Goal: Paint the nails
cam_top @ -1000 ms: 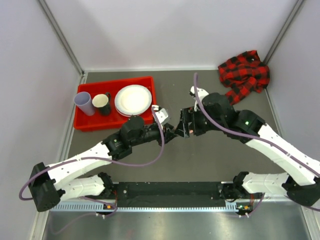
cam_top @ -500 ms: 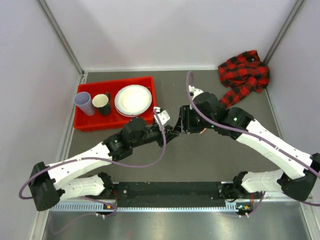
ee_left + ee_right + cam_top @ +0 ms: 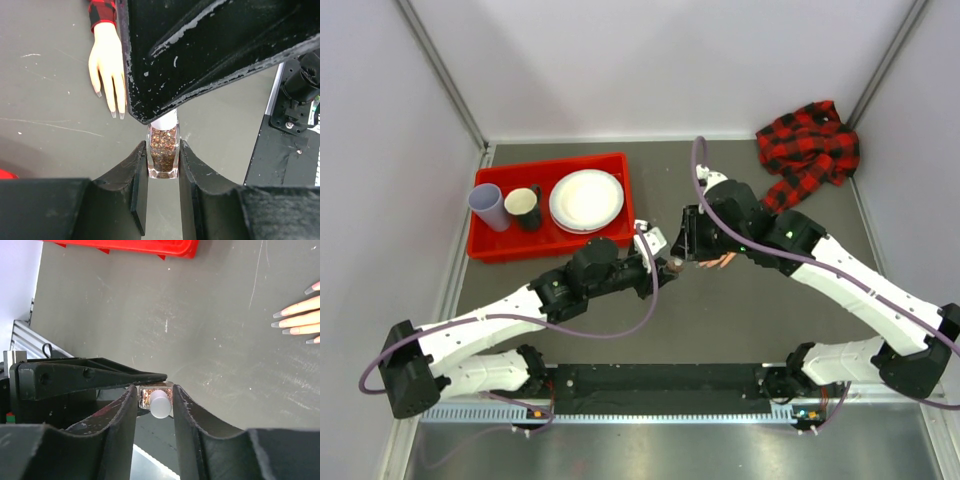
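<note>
My left gripper [image 3: 162,150] is shut on a small clear polish bottle [image 3: 163,152] of coppery glitter, held above the table. The right gripper [image 3: 154,390] meets it head-on. Its fingers flank the bottle's white cap [image 3: 159,404], with a thin gap still showing beside the cap. In the top view the two grippers meet at mid-table [image 3: 675,262]. The peach mannequin hand [image 3: 107,65] lies flat just beyond, its plaid sleeve [image 3: 102,10] at the wrist. Its long pale nails [image 3: 114,114] point toward the bottle. The nails [image 3: 276,314] also show at the right edge of the right wrist view.
A red tray [image 3: 485,250] at the back left holds a white plate [image 3: 586,199], a black cup [image 3: 523,207] and a lavender cup [image 3: 488,205]. A red-and-black plaid shirt [image 3: 810,145] lies bunched in the back right corner. A black rail [image 3: 660,385] runs along the near edge.
The right gripper has moved left onto the bottle's cap and its jaws have narrowed around it. The left gripper has kept hold of the bottle and shifted slightly right.
</note>
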You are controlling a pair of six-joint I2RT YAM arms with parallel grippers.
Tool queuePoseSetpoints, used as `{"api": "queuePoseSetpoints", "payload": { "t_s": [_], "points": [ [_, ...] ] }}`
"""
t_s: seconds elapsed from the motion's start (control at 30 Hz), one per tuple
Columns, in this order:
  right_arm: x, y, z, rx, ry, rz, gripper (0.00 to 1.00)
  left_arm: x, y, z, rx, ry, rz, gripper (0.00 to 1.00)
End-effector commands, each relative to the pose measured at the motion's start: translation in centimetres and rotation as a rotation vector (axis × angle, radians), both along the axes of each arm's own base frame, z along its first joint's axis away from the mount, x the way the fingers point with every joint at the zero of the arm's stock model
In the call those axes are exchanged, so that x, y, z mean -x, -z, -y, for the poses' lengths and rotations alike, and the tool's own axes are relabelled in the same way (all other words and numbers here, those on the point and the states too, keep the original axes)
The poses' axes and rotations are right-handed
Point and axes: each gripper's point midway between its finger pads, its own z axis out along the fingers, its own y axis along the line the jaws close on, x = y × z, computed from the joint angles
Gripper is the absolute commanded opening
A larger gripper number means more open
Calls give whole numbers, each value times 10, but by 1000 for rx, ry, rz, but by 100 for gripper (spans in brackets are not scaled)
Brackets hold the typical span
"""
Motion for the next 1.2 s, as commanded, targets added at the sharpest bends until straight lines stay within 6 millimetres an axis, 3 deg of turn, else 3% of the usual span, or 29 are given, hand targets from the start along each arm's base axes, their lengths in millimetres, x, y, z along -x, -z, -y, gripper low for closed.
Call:
{"api": "queuePoseSetpoints", "payload": {
  "t_s": [0.0, 0.5, 0.8, 0.87, 1.0, 1.17],
  "points": [
    [0, -15, -1, -13, -11, 37, 33, -1, -14, 4, 29, 2, 40, 0],
    [9, -1, 1, 7, -45, 1, 33, 3, -22, 3, 51, 14, 47, 0],
    [10, -1, -3, -1, -66, 0, 17, 9, -29, 2, 80, 34, 46, 0],
    [11, 1, -2, 4, -71, -2, 17, 9, -29, 2, 83, 33, 44, 0],
    [12, 0, -1, 11, -81, 5, 32, 10, -32, 0, 93, 32, 44, 0],
    [13, 1, -1, 10, -91, 6, 30, 12, -34, 2, 101, 46, 38, 0]
  ]
}}
